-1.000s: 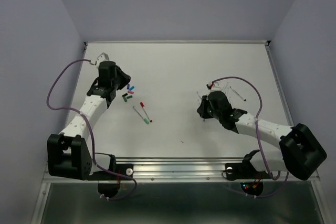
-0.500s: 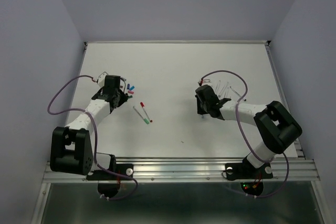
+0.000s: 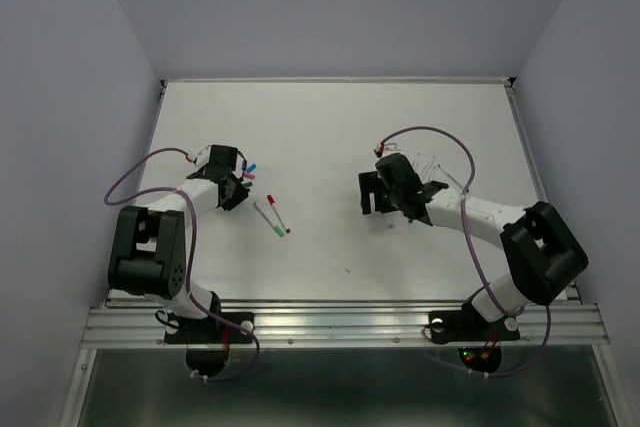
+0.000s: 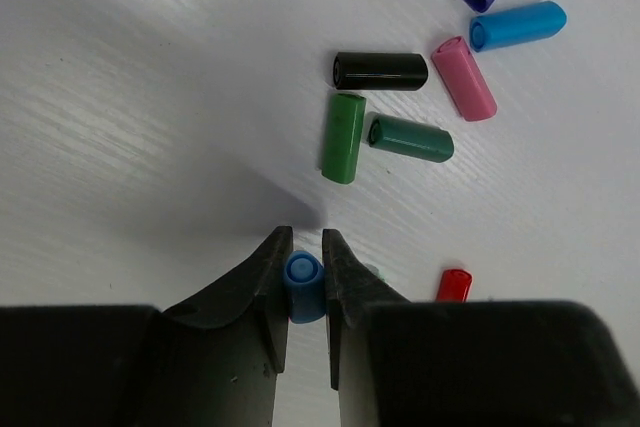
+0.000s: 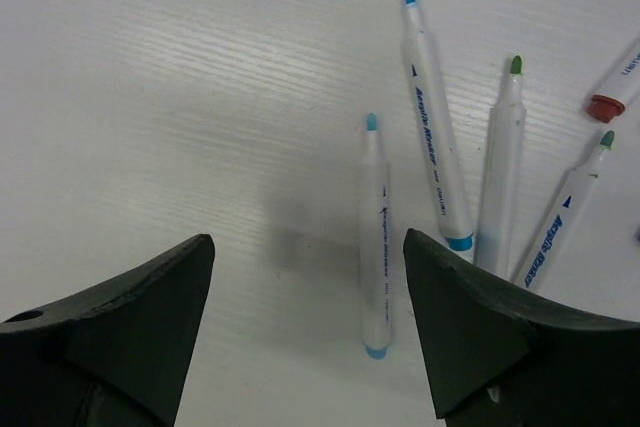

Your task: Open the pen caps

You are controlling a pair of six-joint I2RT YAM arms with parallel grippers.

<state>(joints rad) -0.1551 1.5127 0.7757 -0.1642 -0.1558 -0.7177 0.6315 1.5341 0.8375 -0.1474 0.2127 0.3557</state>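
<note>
White table (image 3: 330, 127) is being worked from both sides.

Right arm (image 3: 470, 212): is being seen drawn further toward the table's middle than a second ago. Left arm (image 3: 190, 197): is being seen folded back, with its wrist brought nearer the cap pile.

Right gripper (image 5: 305, 247): its fingers are being held spread wide, where a second ago they were nearly closed. Nothing is being gripped. Judged: a barrel has just been let go, so this pull is finished.

Left gripper (image 4: 303, 247): its fingers are being pressed onto a blue cap (image 4: 302, 282), which is being pinched between the tips with its open mouth facing the wrist camera. That grip is unchanged over the last second.

Bare pens (image 5: 503, 167): these are being left in a loose group on the table. The blue-tipped barrel (image 5: 376, 237) is lying flat between the spread fingers, touched by neither and nearer the right-hand one in that view.

Loose caps (image 4: 411, 138): black, green, pink, blue and purple ones are lying scattered just beyond the left fingertips. A green one is nearest, and none is being touched. Judged: the held cap is being carried to this pile and is not yet dropped.
</note>
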